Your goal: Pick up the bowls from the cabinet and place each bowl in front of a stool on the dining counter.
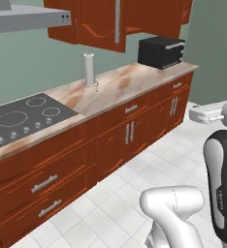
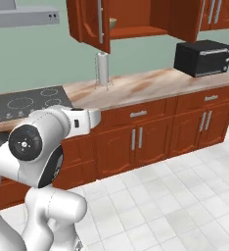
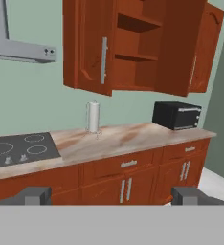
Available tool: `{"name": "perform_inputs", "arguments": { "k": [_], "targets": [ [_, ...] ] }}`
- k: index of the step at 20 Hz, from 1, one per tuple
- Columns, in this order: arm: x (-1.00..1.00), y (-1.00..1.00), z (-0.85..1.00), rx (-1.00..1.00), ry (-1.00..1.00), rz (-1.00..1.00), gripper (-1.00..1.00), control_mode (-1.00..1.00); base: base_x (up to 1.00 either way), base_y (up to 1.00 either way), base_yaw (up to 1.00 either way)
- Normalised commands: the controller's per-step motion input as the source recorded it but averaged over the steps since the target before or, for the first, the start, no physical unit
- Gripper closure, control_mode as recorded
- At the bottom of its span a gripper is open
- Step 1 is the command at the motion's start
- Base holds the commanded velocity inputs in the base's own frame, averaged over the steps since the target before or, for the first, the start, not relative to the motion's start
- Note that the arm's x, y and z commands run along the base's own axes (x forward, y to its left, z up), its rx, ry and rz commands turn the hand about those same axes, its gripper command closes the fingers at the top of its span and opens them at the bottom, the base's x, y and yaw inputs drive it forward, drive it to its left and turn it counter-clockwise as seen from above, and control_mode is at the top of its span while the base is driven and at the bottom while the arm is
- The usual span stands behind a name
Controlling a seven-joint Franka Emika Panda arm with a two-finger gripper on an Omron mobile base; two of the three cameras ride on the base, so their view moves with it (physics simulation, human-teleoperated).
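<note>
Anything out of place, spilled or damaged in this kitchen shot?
Nothing is spilled or broken. The wall cabinet stands with its doors open; a bowl shows on its shelf. The paper towel roll stands upright, the toaster oven sits square.

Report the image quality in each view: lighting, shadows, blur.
Left base view: flat even light, soft low-resolution edges, the paper towel roll casts little shadow. Right base view: same flat light, the cabinet interior shaded. Hand view: slightly blurred, no glare on the toaster oven.

Cabinet (image 3: 133, 43): above the desk (image 3: 123, 139), doors open.
Towel roll (image 3: 93, 117): on desk, between cooktop (image 3: 18, 149) and oven (image 3: 177, 115).
Bowl (image 2: 112, 22): inside cabinet.
</note>
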Motion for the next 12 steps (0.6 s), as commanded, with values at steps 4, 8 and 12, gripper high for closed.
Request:
{"name": "perform_inputs", "arguments": {
  "k": [4,8,12],
  "targets": [
    [0.00,0.00,0.00,0.00,0.00,0.00,-1.00,1.00,0.47,-0.84,0.24],
    [0.00,0.00,0.00,0.00,0.00,0.00,-1.00,1.00,0.61,-0.68,0.24],
    [0.00,0.00,0.00,0.00,0.00,0.00,-1.00,1.00,0.93,-0.23,0.25]
  ]
}}
